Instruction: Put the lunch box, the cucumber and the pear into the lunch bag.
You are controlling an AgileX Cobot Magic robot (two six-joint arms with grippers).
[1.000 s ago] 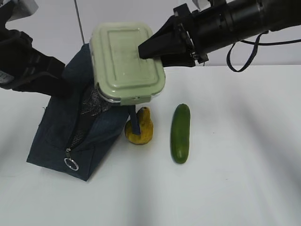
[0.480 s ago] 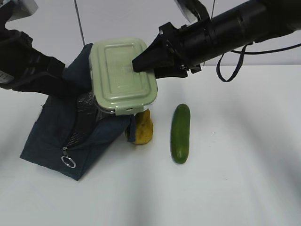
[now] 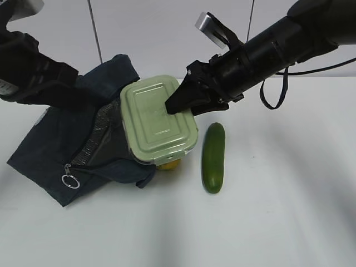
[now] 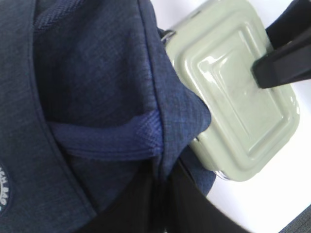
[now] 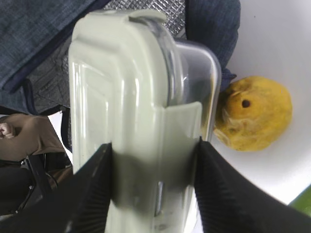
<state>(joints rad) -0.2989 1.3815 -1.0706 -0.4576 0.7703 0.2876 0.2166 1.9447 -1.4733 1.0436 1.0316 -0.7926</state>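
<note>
We are pinching the box [image 3: 158, 119] in the right gripper [image 3: 179, 105], easing it squarely into the bag [image 3: 55, 150] mouth the left gripper is gripping open.

Bright even light, soft shadows, slight blur

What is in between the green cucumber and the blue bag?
The lunch box, clamped in the right gripper, with the pear peeking out beneath it, beside the cucumber and lunch bag. The exterior view shows it.

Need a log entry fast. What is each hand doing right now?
Left hand: gripping the lunch bag.
Right hand: closed on the lunch box.
</note>
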